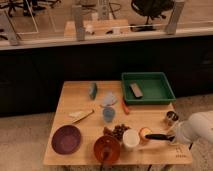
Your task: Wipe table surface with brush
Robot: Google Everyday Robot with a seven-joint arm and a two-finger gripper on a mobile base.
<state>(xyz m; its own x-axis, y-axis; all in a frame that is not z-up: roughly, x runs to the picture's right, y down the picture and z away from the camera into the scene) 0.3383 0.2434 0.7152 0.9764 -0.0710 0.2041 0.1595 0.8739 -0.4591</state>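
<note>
While my end effector (174,136) sits at the counter's (75,97) near right corner, pinched shut on one end of the brush (158,136), the black brush reaches toward the orange cup (144,132). I'd press its free end flat onto bare wood and sweep slow, short strokes, steering clear of that cup and the red bowl (106,148) crowding this edge.

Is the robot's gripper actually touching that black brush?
Touching: the camera view shows the gripper, low at right, shut on the right end of the brush, no gap.
</note>
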